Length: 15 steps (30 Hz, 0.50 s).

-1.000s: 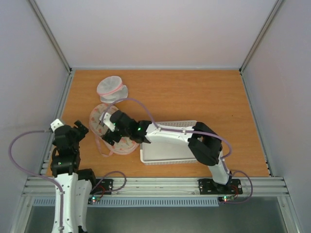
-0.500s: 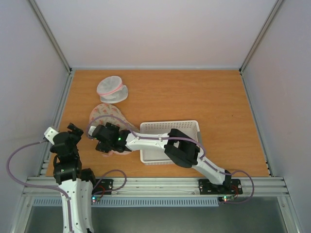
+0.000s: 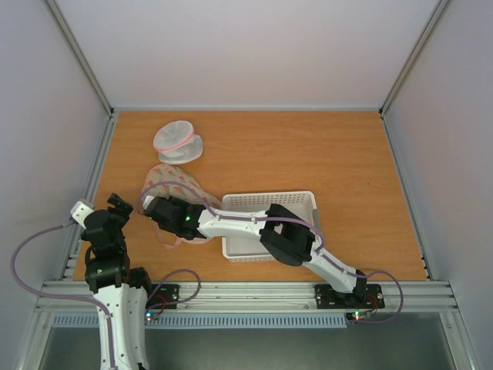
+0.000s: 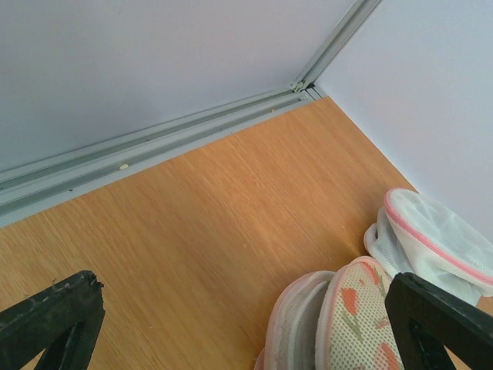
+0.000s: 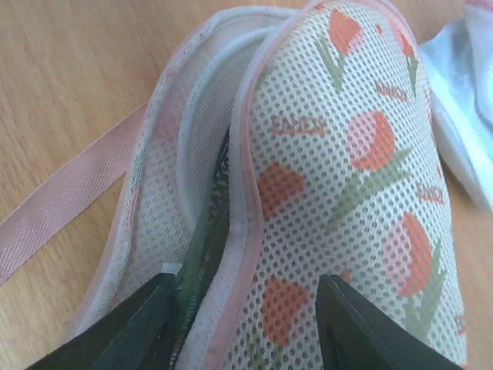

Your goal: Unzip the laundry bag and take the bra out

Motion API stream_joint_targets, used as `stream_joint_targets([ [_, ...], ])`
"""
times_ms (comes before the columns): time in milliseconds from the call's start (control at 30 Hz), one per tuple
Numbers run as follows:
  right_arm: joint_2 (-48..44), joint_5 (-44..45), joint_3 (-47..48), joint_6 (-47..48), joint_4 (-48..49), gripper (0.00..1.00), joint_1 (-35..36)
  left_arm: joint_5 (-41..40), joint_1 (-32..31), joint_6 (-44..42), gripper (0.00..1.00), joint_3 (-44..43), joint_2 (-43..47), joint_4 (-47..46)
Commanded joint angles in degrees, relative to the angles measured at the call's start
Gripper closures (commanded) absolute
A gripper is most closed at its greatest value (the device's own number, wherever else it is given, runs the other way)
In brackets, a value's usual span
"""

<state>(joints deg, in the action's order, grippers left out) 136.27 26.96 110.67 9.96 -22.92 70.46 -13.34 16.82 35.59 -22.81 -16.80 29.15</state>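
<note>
Since 1 s ago the right arm has moved lower, so the right gripper point(image 3: 154, 210) is now on the laundry bag point(image 3: 173, 187). The left arm has barely moved.

Where things are: the bag lies on the left part of the bench, btw. the round mesh pouch point(image 3: 177, 141) (farther) and the white basket point(image 3: 296, 202) (to the right). Its near lobe is hidden under the right wrist.

Right wrist view: the bag's pink-trimmed rim runs straight away from the gripper, i.e. the long axis points ahead. One finger stands at the slit side, the other on the printed mesh, w/ the rim between. The jaws are partly apart; if they already pinch the rim, I cannot tell. The seam gapes a little, and a dark green strip point(image 5: 214, 231) shows inside, prob. the bra. The pink strap point(image 5: 69, 200) lies flat on the left.

The left gripper point(image 3: 115, 206) has its fingers wide apart and holds nothing. It hangs just beside the bag's left side, not touching; in its own view the bag is low and to the right.

Judgement: the right arm is the one in contact, so the next move turns on pulling along the rim line, not across it. The zipper puller itself I do not see in any view.
</note>
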Motion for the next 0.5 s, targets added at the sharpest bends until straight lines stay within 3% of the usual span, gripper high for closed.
stream_joint_targets([
  [0,-0.5,2.7,2.6,0.2,0.2,0.57,0.0,0.3,0.4,0.8,0.01,0.7,0.5,-3.5],
  [100,-1.5,3.2,2.8,0.5,0.2,0.68,-0.1,0.5,0.4,0.7,0.00,0.7,0.3,-3.6],
  [300,-3.4,2.0,3.6,0.4,-0.4,0.80,-0.6,1.5,0.4,1.0,0.01,0.8,-0.2,-3.8],
  [367,-3.8,1.3,3.6,-0.4,-0.7,0.97,-1.6,1.7,0.4,1.0,0.01,0.8,-0.4,-3.7],
  [467,-4.6,-2.0,3.5,-1.3,-1.2,0.99,-3.4,2.4,0.4,1.2,0.01,0.9,-0.9,-3.7],
])
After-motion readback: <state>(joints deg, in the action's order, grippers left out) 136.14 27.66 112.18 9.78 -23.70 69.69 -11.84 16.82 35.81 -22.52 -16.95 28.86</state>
